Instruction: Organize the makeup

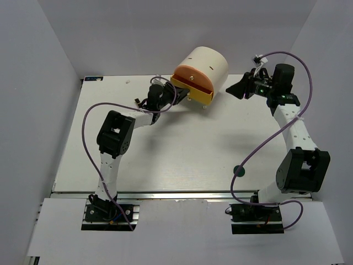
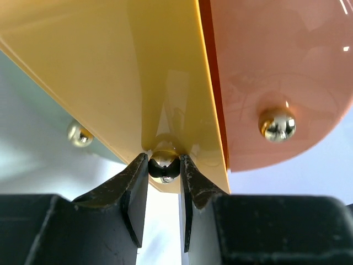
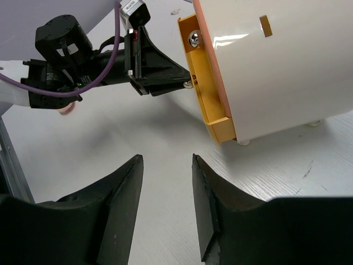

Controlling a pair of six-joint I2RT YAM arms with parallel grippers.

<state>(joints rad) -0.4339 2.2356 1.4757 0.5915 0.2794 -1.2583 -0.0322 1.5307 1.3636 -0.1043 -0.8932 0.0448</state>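
Right arm's base point(image 1: 256, 211) sits nearest in the top view, with the dark green disc point(image 1: 238, 170) at 4 o'clock on the table point(image 1: 182, 160). Left wrist: the left gripper point(image 2: 164, 168) pinches the gold knob point(image 2: 164, 163) of the yellow drawer point(image 2: 110, 66). Right wrist: the right gripper point(image 3: 166, 165) gapes moderately, holding nothing.

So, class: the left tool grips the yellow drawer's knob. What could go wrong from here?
1. The left tool pinches the round, shiny knob only at its tips, so it may slip off.
2. The right tool hangs open, apart from the cream cylinder; pulling the yellow drawer could drag or tip the whole cylinder.
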